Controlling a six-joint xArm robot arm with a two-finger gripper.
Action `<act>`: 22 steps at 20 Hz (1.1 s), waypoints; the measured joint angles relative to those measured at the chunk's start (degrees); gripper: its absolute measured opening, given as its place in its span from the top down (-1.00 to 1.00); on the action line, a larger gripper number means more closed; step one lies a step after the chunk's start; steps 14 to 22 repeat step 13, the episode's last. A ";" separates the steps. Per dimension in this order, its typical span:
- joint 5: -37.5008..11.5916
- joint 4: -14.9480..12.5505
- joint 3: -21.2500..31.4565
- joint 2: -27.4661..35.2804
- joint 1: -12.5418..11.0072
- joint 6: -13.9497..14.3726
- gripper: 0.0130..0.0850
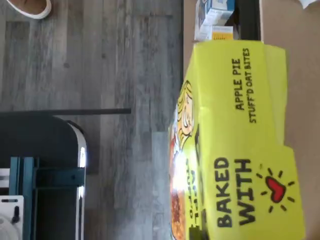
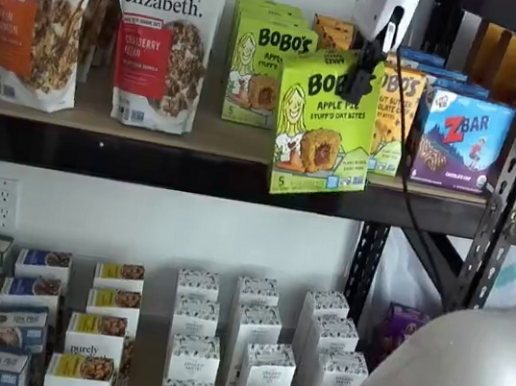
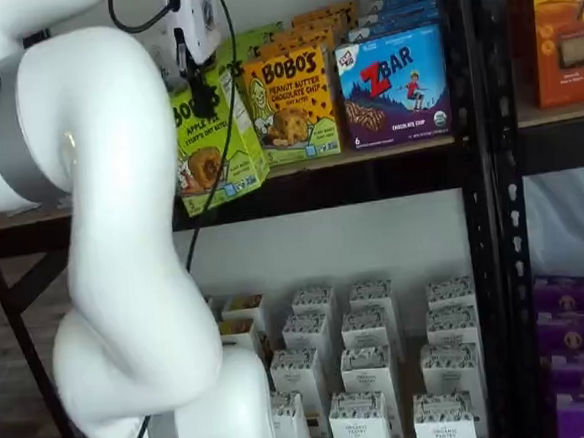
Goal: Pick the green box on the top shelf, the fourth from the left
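Now the pincer (image 2: 363,71) pinches the green box (image 2: 324,125) upright, printed face outward, before the top shelf (image 2: 103,121).

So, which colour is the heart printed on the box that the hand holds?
Red, with black rays, on the lime-green box; the wrist view shows it best.

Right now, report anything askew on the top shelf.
The green box, gripped at its top by the gripper, hangs tilted out in front of the top shelf, its bottom overlapping the rail; its neighbours stand square.
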 joint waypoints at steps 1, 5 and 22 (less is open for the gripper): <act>0.20 -0.01 0.11 -0.12 -0.12 -0.12 0.78; 0.85 -0.79 0.79 -0.72 -0.18 -0.37 0.78; 1.56 -1.61 2.46 -2.25 0.07 -0.32 0.78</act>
